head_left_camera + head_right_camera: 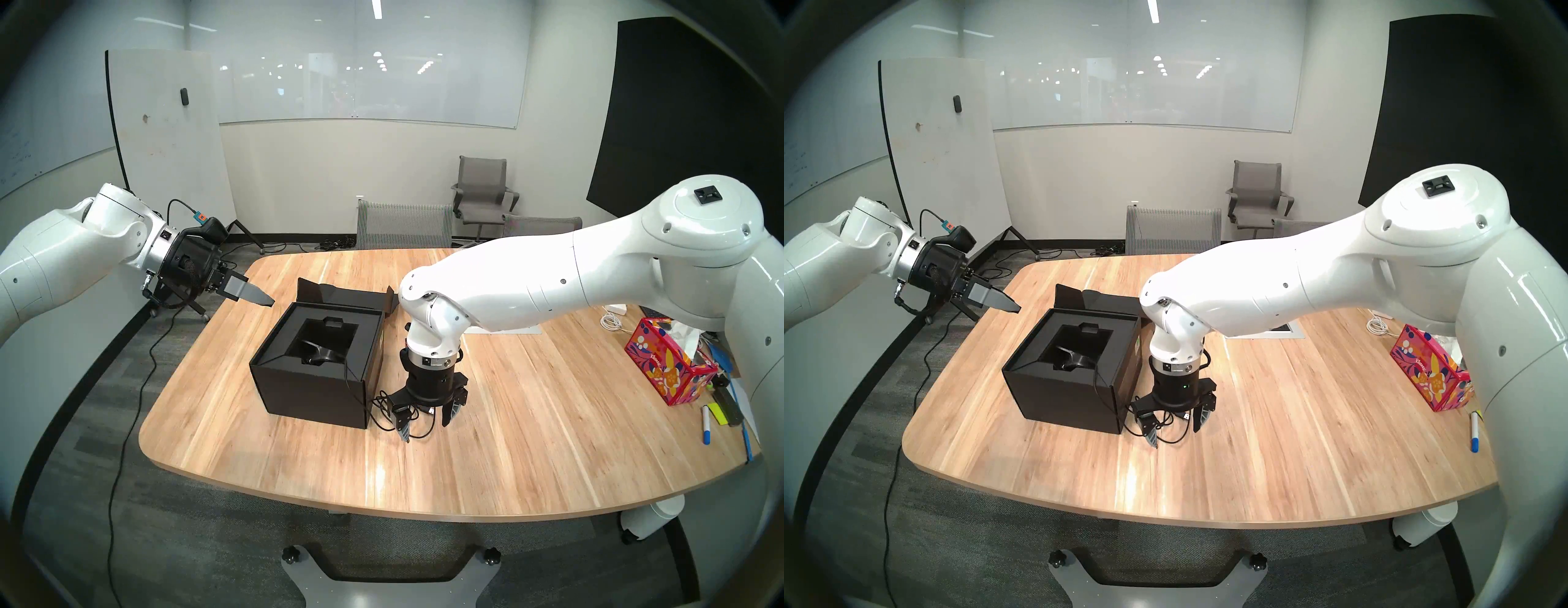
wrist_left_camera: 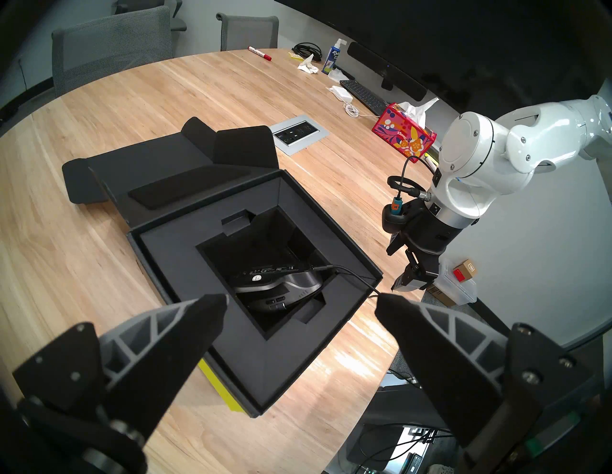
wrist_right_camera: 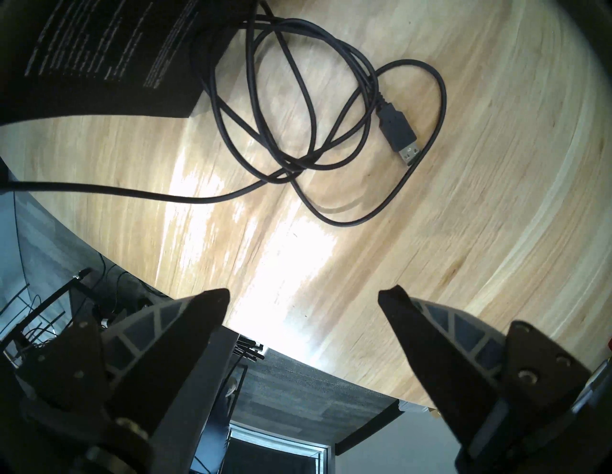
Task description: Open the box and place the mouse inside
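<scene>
We find the mouse lying in the foam recess of the box, which stands open near the middle of the table, its flap lid folded back flat toward the far edge. The mouse's cable climbs over the box's front wall near its right corner and drops to the tabletop in a loose coil just beside that corner, its USB plug lying free. Our right gripper points down over the coil, jaws apart; whether a fingertip touches the cable we cannot tell. Our left gripper hangs above the table's left edge, aimed at the box, jaws apart and empty. A red floral tissue box sits by the right edge.
</scene>
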`<act>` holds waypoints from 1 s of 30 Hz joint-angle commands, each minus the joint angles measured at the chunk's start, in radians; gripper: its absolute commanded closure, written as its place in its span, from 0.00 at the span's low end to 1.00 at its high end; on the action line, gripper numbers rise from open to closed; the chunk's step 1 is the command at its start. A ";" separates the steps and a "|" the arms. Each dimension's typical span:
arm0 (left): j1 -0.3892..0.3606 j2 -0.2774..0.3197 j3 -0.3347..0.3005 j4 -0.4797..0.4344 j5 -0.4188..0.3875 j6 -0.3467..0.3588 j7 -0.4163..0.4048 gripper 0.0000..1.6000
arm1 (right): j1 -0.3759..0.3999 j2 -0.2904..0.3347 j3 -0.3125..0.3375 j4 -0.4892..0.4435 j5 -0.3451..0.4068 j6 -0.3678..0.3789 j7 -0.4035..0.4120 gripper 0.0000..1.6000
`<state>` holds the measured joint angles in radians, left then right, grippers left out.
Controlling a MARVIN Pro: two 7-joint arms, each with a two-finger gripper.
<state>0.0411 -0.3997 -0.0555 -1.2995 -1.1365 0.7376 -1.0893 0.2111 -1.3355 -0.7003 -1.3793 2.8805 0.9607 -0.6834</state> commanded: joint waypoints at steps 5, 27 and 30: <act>-0.021 -0.002 -0.013 0.002 -0.003 -0.002 -0.025 0.00 | 0.020 -0.029 -0.029 0.029 -0.001 -0.001 0.039 0.00; -0.024 -0.003 -0.008 0.005 -0.002 -0.003 -0.030 0.00 | -0.014 -0.092 -0.079 0.087 -0.001 -0.025 0.047 0.00; -0.025 -0.004 -0.008 0.005 -0.002 -0.004 -0.030 0.00 | -0.018 -0.092 -0.080 0.086 -0.001 -0.039 0.040 0.00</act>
<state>0.0371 -0.4005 -0.0498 -1.2971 -1.1356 0.7368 -1.0908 0.1964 -1.4184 -0.7857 -1.2968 2.8805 0.9500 -0.6300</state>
